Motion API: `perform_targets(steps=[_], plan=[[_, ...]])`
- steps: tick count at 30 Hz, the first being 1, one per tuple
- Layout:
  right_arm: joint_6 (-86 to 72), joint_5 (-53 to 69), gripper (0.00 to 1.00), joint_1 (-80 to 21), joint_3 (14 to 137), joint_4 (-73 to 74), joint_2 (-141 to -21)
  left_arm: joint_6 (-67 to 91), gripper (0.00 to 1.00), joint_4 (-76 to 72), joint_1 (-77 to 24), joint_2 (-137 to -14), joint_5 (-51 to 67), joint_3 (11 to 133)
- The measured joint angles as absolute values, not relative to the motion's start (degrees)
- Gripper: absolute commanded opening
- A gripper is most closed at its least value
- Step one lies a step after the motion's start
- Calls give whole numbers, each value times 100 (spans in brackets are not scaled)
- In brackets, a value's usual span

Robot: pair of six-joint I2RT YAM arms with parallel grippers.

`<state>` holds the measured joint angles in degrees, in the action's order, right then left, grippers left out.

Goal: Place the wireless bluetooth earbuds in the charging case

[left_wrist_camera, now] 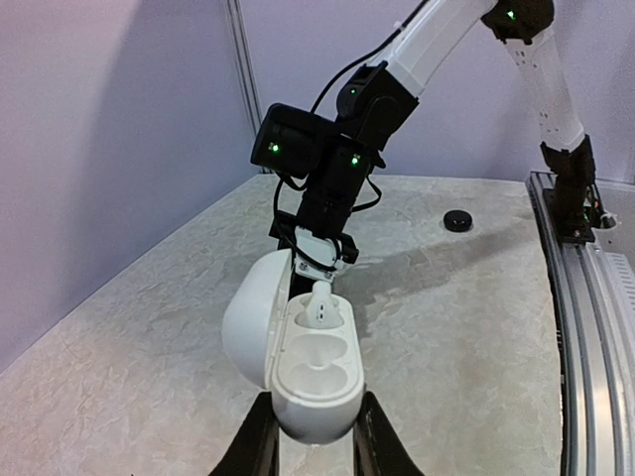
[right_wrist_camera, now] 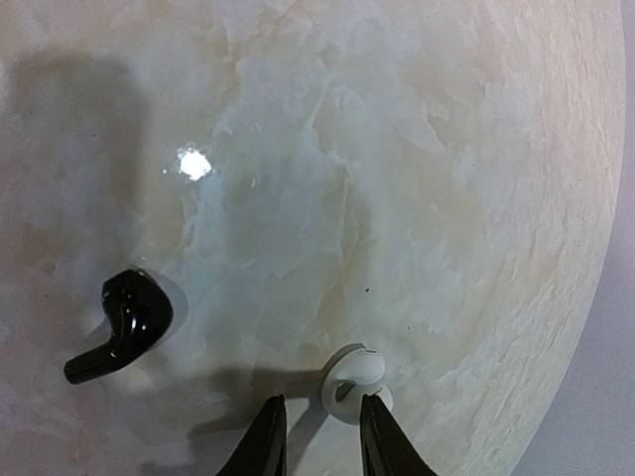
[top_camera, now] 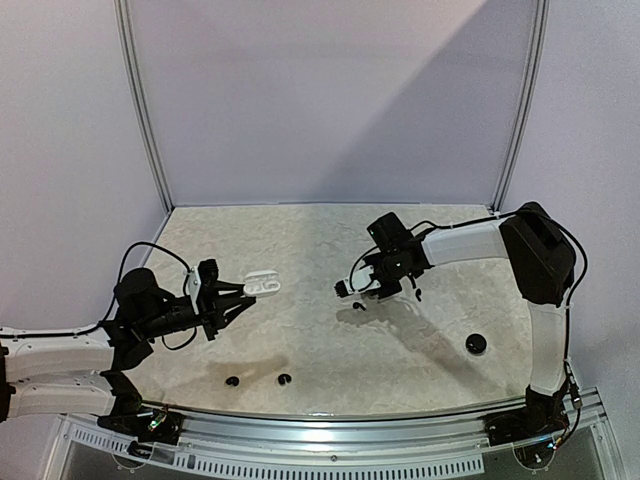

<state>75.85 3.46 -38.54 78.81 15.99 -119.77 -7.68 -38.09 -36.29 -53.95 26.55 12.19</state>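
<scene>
My left hand (left_wrist_camera: 316,441) was clenched on the open white oval plastic charging case (left_wrist_camera: 248,322), with one small white earbud (left_wrist_camera: 319,305) seated in its far socket. To the case's right, my right hand (right_wrist_camera: 323,436) hung over the marbled desk (top_camera: 320,240), its fingers slightly apart. A second small white earbud (right_wrist_camera: 355,382) sat at their tips, against one of them. I could not tell whether it was gripped. A glossy black stemmed earbud (right_wrist_camera: 121,325) lay nearby, apart.

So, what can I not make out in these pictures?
Right wrist view: whether the right claw grips the white bud; the bottom edge cuts the fingers off.
Top view: the two black bits by the near edge, too small to name.
Left wrist view: the case underside, hidden by its own body.
</scene>
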Motion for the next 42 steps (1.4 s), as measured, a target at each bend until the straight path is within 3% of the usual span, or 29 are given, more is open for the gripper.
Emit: perform_targets(steps=[31, 42], plan=[[7861, 355, 19, -3780, 8147, 1448, -12173, -840, 0, -3809, -3618, -5400, 2659, 1219], [7817, 331, 10, -3778, 8462, 1549, -12352, -840, 0, -3809, -3607, -5402, 2659, 1219]])
